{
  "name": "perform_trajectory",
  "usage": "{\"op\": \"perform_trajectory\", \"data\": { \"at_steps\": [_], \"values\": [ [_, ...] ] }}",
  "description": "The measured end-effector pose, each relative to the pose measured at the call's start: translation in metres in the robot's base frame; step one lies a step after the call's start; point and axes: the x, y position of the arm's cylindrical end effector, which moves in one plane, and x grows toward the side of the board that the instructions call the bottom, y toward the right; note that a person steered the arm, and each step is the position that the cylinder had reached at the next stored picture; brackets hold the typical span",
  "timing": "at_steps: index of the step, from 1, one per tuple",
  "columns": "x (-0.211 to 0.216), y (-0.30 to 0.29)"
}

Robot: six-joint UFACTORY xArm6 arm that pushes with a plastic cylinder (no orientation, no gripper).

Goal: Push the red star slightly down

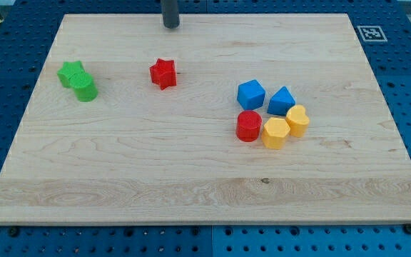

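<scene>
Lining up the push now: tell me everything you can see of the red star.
The red star is a small, chunky block of matte red, plastic-looking, lying flat on the wooden board, upper middle-left. Nothing touches it; the green blocks sit well to the view's left. My tip stands above it toward the view's top, apart from it.

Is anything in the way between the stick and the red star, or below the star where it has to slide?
No, nothing visible blocks either way. My tip sits above the red star, toward the view's top, with bare board between them. Below the star the wood is bare too; the green blocks lie off to the view's left.
</scene>
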Motion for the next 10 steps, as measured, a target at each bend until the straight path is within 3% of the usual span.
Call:
{"op": "perform_trajectory", "data": {
  "at_steps": [8, 9, 10],
  "values": [
    [0.148, 0.009],
    [0.155, 0.008],
    [0.135, -0.028]
  ]
}}
